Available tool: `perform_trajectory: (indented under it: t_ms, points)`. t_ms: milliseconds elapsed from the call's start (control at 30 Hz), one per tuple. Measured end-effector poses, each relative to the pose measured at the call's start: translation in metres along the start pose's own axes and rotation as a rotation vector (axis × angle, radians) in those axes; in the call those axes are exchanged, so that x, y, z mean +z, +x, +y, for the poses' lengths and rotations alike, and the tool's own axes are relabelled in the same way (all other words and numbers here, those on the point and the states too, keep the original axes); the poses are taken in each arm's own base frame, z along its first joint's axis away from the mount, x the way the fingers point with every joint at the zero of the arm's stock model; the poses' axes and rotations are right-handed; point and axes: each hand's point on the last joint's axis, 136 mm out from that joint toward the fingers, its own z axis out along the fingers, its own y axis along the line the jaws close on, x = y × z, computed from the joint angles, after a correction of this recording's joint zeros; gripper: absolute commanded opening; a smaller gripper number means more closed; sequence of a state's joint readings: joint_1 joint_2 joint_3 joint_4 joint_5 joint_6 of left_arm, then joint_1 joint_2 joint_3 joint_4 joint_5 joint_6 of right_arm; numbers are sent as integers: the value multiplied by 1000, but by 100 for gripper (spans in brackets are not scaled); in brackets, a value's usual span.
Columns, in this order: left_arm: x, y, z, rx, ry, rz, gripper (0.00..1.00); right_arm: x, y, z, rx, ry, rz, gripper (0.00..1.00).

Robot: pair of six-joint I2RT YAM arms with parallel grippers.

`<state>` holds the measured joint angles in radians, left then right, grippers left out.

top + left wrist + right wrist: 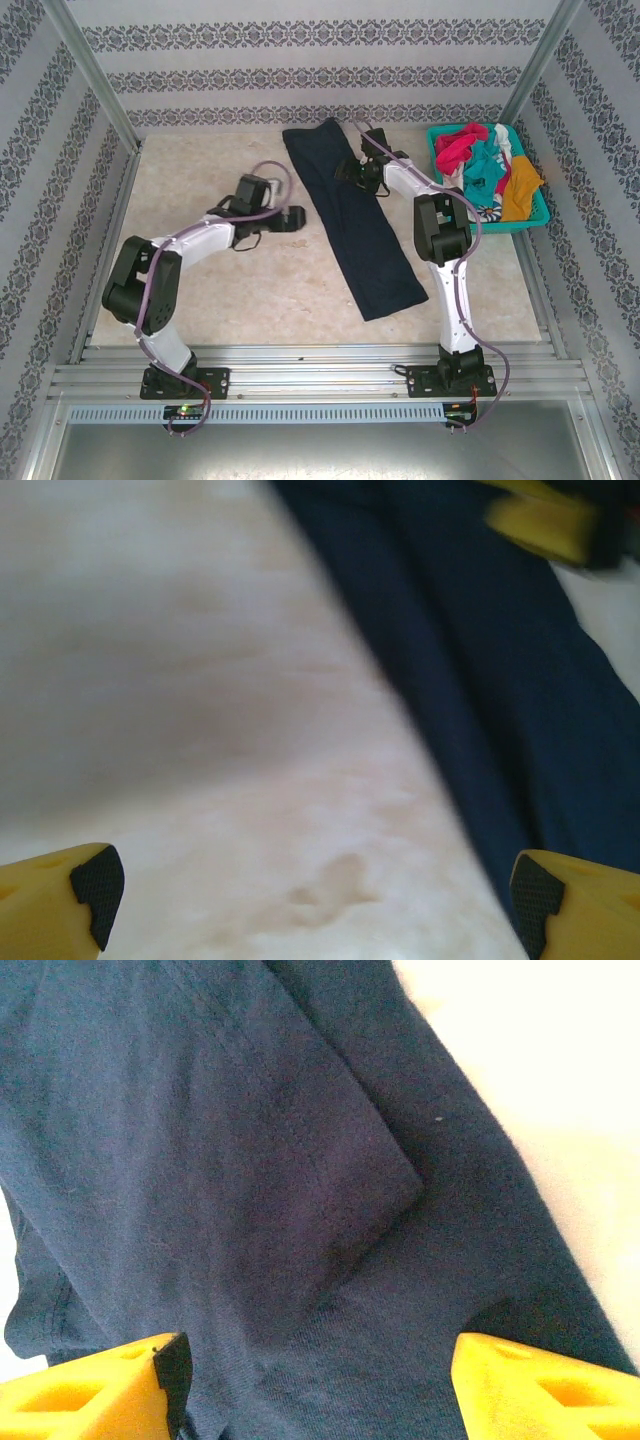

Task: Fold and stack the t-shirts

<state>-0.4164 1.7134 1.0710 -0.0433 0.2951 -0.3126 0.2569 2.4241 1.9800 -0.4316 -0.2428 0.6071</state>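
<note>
Bright, diffuse light fills the top view, keeping the tabletop (pixel 250 290) beige and leaving only faint shadows. The left wrist view is smeared: the navy shirt (pixel 480 680) has a fuzzy edge, and yellow fingers (pixel 540 525) at top right are a blur. The right wrist view is sharper, weave visible, a dark shadow beside one fold, tabletop blown out.

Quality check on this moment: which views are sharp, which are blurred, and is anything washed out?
Top external: even light and sharp except for the blurred left gripper, with the navy t-shirt and basket both legible. Left wrist: blurred all over, so the shirt's edge and the table look soft. Right wrist: the cloth weave is crisp, but the bare table at upper right is blown out to white.
</note>
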Motion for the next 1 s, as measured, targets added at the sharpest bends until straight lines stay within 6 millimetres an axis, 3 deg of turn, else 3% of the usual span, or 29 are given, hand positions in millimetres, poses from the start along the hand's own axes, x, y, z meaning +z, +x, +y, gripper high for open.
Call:
perform_trajectory:
  t_ms: [200,267,367,467,633,800,1000]
  points:
    - [12,43,-136,552,325,10,92,-2,-3,-3,4,-27,6,70]
    - [18,63,-164,678,421,8,92,-4,-3,-5,6,-41,9,71]
    - [33,91,-185,796,514,39,93,-9,-2,-10,12,-51,14,71]
    - [50,110,-196,864,570,72,92,-14,-2,-16,21,-57,11,71]
    - [74,119,-201,928,565,96,94,-24,-1,-25,36,-68,6,71]
    - [89,116,-187,973,467,131,94,-41,-4,-25,14,-67,-19,73]
    - [93,131,-169,991,423,198,95,-75,-16,-12,-49,-75,-91,74]
